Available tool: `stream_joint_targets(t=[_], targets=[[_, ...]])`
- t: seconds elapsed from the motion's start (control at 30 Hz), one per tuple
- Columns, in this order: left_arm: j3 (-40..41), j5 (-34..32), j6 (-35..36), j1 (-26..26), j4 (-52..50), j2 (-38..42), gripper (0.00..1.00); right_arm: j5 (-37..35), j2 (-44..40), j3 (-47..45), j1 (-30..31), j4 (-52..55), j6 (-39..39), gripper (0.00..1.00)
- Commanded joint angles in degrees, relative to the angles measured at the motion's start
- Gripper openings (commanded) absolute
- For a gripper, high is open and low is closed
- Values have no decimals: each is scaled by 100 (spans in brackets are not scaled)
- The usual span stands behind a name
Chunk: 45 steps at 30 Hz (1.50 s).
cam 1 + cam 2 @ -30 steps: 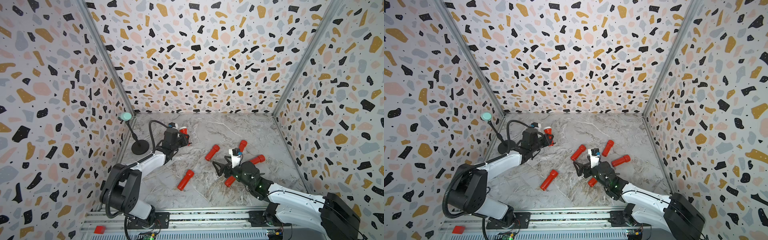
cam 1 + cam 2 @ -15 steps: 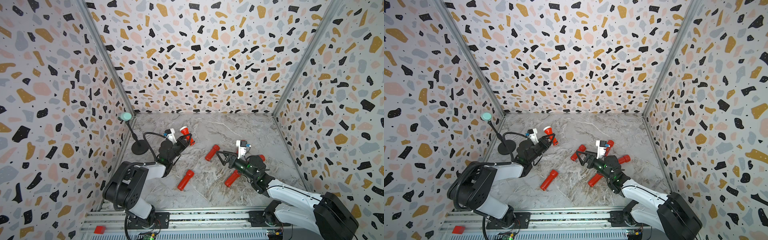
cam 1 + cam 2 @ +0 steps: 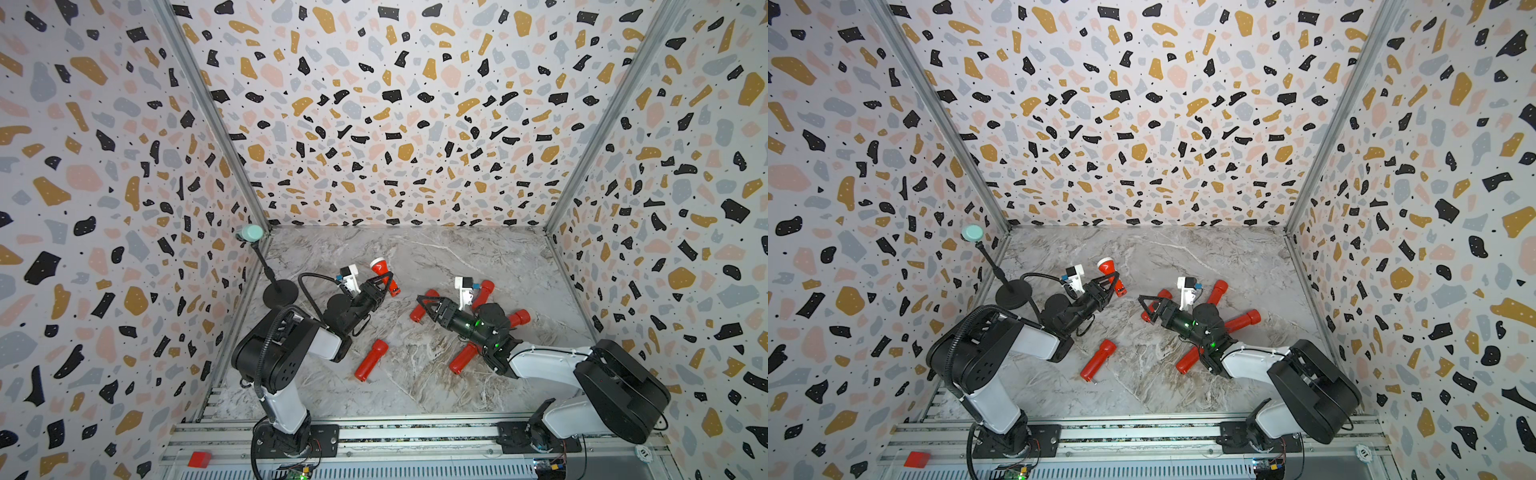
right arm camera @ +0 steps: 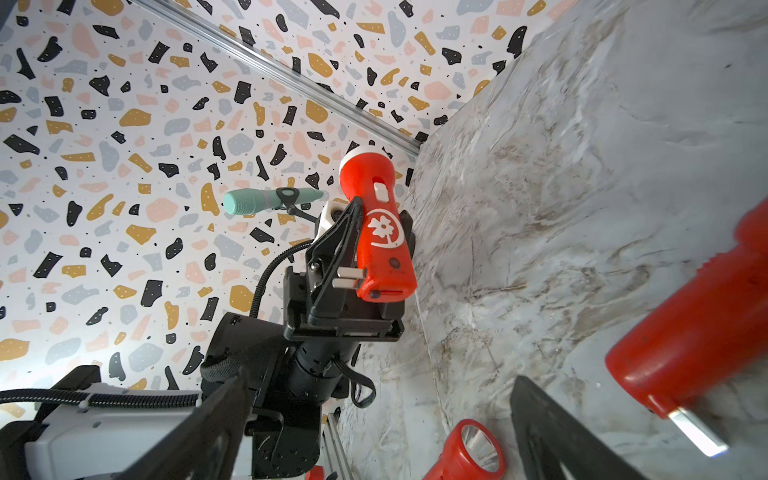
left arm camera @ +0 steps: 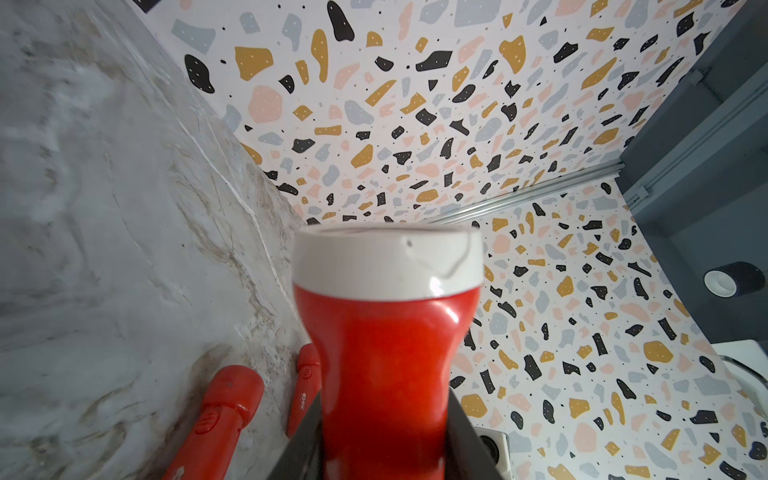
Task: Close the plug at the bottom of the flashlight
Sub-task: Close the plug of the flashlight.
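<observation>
Marble tabletop [image 3: 457, 257]. Right gripper [image 3: 424, 308]: jaws spread wide, holding nothing. Left gripper [image 3: 384, 283]: jaws clenched on the red flashlight [image 4: 382, 232], mid-body between them, white head outward. Metal plug prongs [image 4: 351, 279] protrude sideways at its base.

Open marble floor [image 3: 449, 249] by the back wall [image 3: 395, 124] (loose flashlights [image 3: 371, 360] mid-floor, microphone stand [image 3: 280, 293] at left)

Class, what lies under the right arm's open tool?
A red flashlight lying on the marble table; the right tool covers part of its body.
</observation>
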State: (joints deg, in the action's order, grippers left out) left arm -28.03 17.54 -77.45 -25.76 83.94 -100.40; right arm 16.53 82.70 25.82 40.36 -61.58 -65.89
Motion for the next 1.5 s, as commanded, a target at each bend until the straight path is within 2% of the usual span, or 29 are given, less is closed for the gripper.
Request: stream_joint_targets(t=[0.0,0.1,0.27,0.6,0.83,1.07,1.47], targets=[[-1,60,-50,-111,605,-32,0,97,300,177,75,-848,-352,100],[-15,40,-102,-161,423,-19,0,22,633,81,111,-1623,-534,100],[-97,9,-195,-269,131,-19,0,-298,832,72,334,-1755,-435,100],[-9,-102,-671,-350,579,-197,0,-737,1442,-213,429,-2869,-1091,99],[44,-215,-990,-438,896,-335,0,-833,1800,-245,490,-3376,-1269,97],[52,-292,-1044,-516,887,-381,0,-859,1986,-211,481,-3476,-1316,95],[43,-340,-1079,-606,795,-391,0,-803,2147,-149,473,-3552,-1312,88]])
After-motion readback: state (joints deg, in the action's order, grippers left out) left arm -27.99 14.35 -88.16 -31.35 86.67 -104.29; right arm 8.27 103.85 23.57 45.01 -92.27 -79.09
